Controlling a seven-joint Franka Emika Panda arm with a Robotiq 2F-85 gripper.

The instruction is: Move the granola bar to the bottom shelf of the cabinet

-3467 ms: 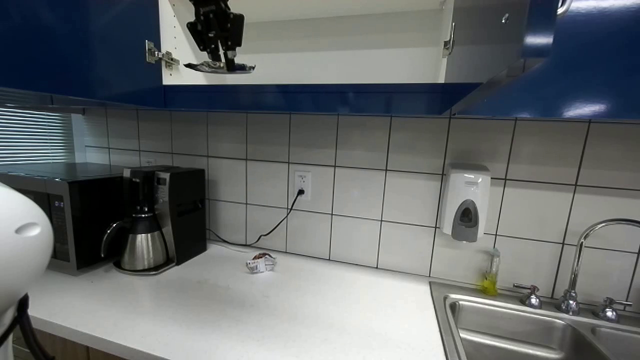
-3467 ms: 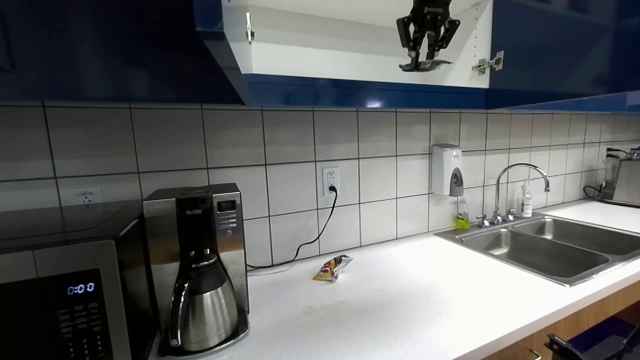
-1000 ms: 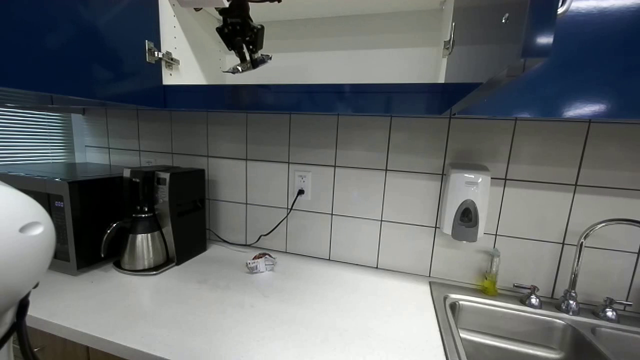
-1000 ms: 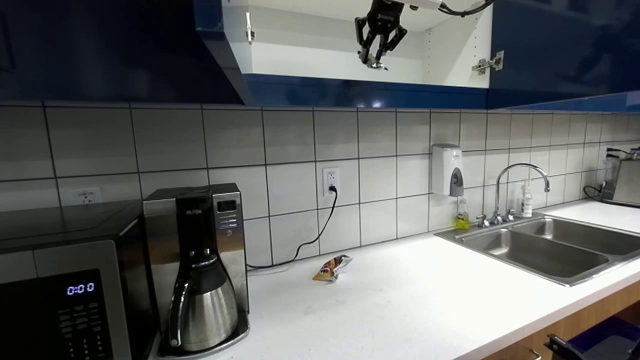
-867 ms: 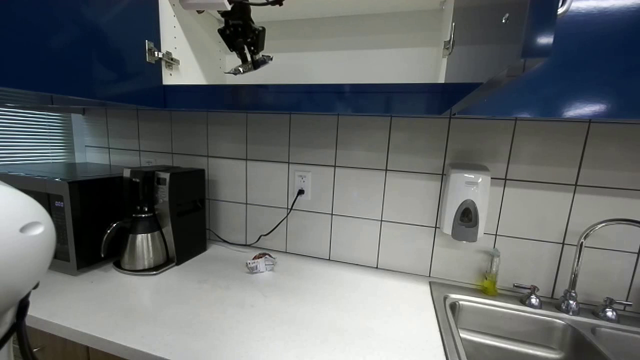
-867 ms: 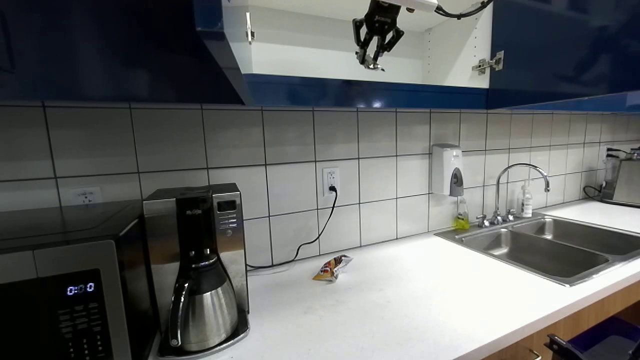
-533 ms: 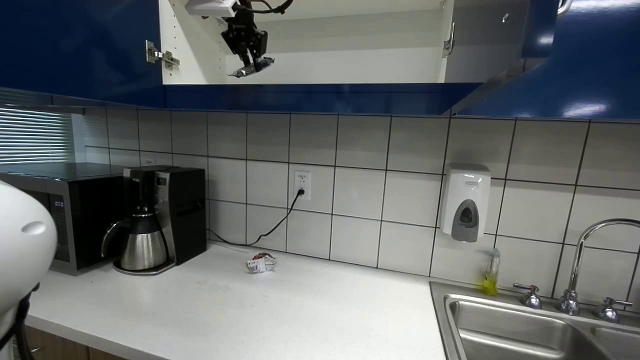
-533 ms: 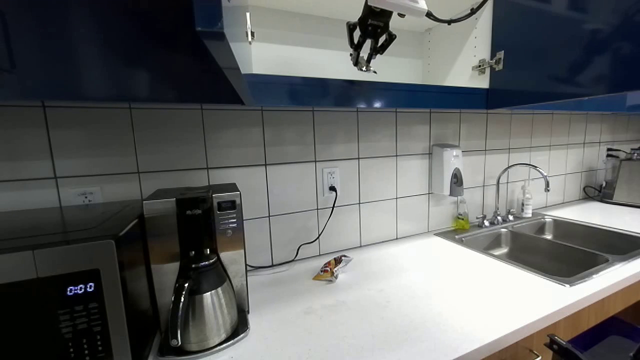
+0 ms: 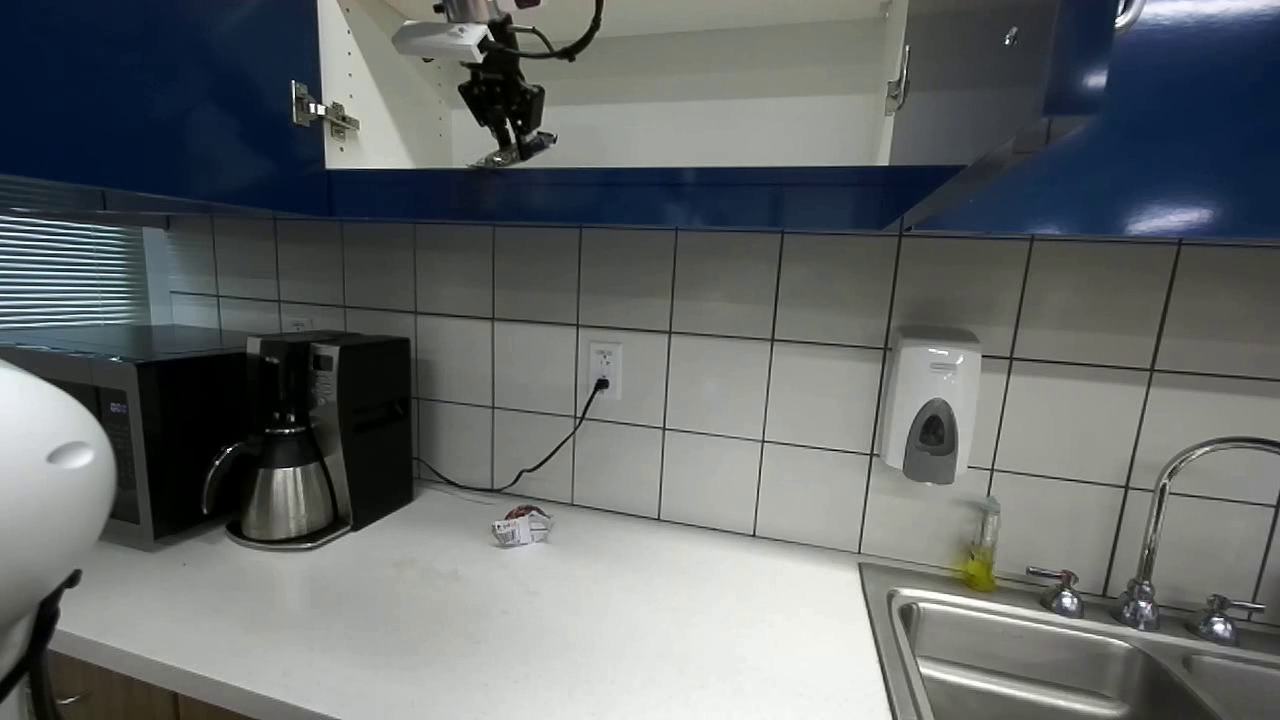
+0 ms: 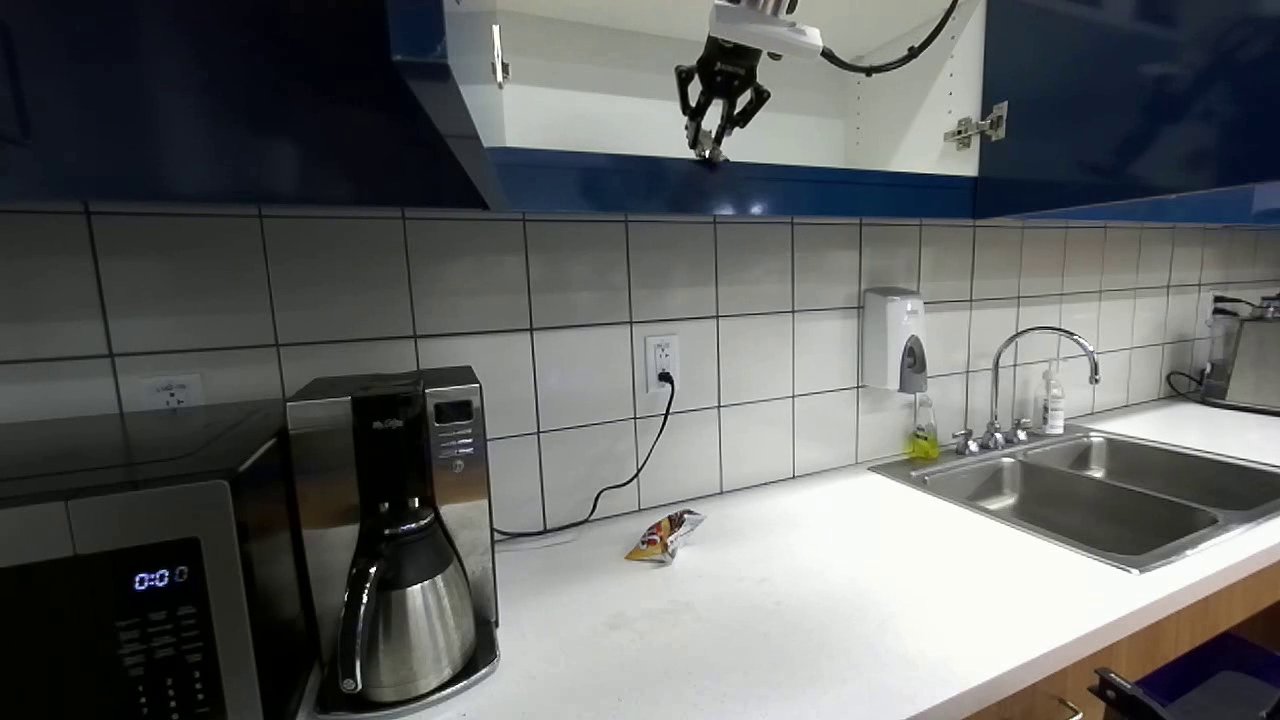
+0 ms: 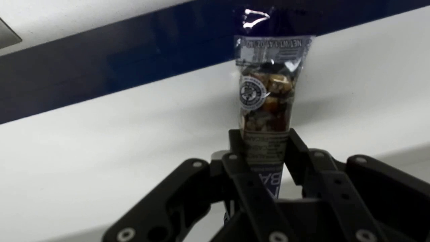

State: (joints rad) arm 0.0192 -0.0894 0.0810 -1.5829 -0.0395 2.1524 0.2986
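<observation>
Granola bar [image 11: 268,101]: probably light, stiffish, slick-wrapped, might crumble; mid-length hold's best. I've got it pinched there in my Robotiq gripper [image 11: 264,144], over the bottom shelf [image 11: 134,124] of the cabinet [image 9: 640,195], contact unclear.

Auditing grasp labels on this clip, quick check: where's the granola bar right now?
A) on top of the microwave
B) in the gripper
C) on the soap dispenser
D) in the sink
B: in the wrist view the gripper is closed on the granola bar, and both exterior views show the bar at its tips.
</observation>
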